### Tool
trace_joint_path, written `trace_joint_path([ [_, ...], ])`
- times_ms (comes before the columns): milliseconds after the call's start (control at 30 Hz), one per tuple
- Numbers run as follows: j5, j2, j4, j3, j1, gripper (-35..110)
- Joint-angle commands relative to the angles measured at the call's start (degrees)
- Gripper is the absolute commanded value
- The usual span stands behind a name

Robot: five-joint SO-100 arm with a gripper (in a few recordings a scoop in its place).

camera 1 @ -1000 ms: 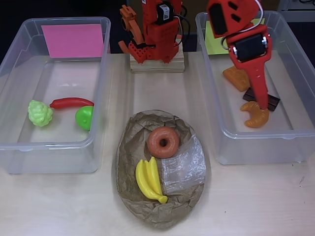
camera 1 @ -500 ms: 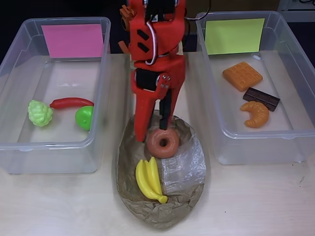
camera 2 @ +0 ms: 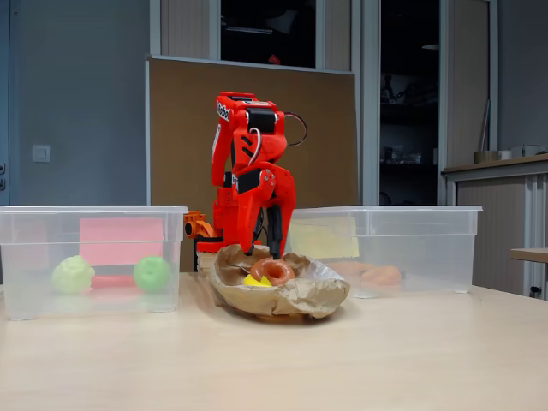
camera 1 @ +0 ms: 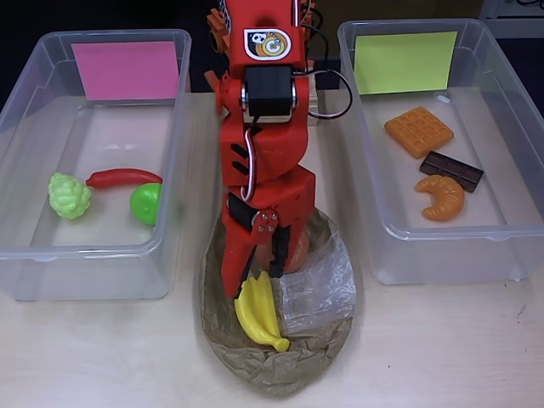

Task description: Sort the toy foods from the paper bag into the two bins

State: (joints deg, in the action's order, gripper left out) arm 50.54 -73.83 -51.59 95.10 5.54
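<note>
Your red arm reaches down over the paper bag, which lies crumpled on the surface between the two bins, its clear window patch on the right side in the overhead view. The jaws are down inside the bag with their fingers apart, one by the banana and the other at the donut; from above the arm covers most of the donut, so you cannot tell whether either finger touches it, though the fixed view shows the donut in the bag just below the jaws (nothing looks clamped). The banana lies in the near half of the bag, left of the window patch. In the overhead view, the left bin carries a pink label on its far wall and holds the pale-green grapes, the red chili and the green apple, spread across the near half of the bin. The right bin carries a yellow-green label and holds the orange waffle, the brown chocolate bar and the orange croissant; the chocolate bar lies between the waffle and the croissant, and the croissant is the nearest of the three.
</note>
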Motion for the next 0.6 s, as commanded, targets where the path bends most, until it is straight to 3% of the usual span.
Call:
trace_joint_path([
  [0,2.37,2.37,1.41,-3.08,2.72,40],
  [567,-1.58,13.54,2.64,-8.17,-2.90,36],
])
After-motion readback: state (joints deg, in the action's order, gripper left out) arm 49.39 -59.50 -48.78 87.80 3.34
